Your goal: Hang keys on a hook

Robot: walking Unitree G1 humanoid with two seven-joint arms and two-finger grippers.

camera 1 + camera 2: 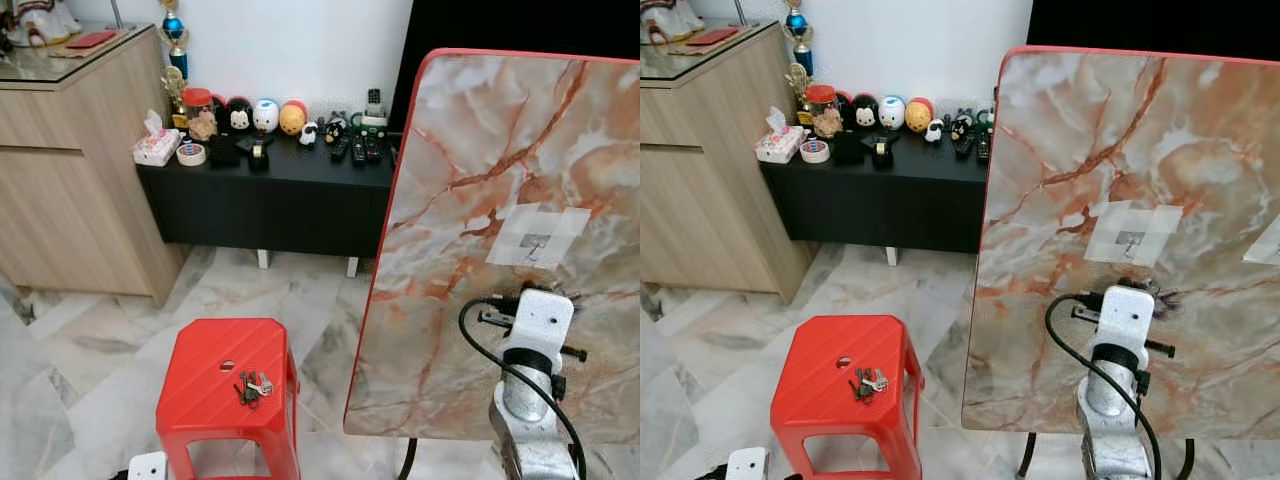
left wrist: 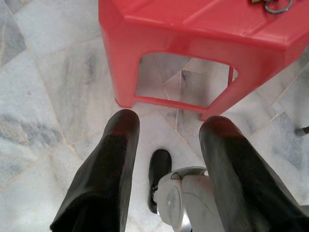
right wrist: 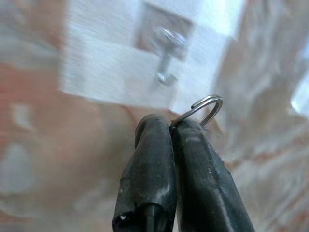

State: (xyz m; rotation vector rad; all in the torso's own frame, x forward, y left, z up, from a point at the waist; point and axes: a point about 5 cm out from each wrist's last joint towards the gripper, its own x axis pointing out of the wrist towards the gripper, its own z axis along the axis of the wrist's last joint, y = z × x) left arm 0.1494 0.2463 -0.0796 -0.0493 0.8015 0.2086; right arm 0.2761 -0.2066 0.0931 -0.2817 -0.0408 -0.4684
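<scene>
A key ring (image 3: 206,107) was pinched between the closed fingers of the right gripper (image 3: 170,126), just below the hook (image 3: 165,63) on the upright marble board (image 1: 470,150). More keys (image 1: 253,387) lay on the red stool (image 1: 210,400) at left, with the left gripper (image 2: 169,130) spread wide beside it.

Head views overlook stool (image 1: 225,375); wrists look close.

Open gap btwn key ring (image 3: 206,107) & hook (image 3: 166,57).
</scene>
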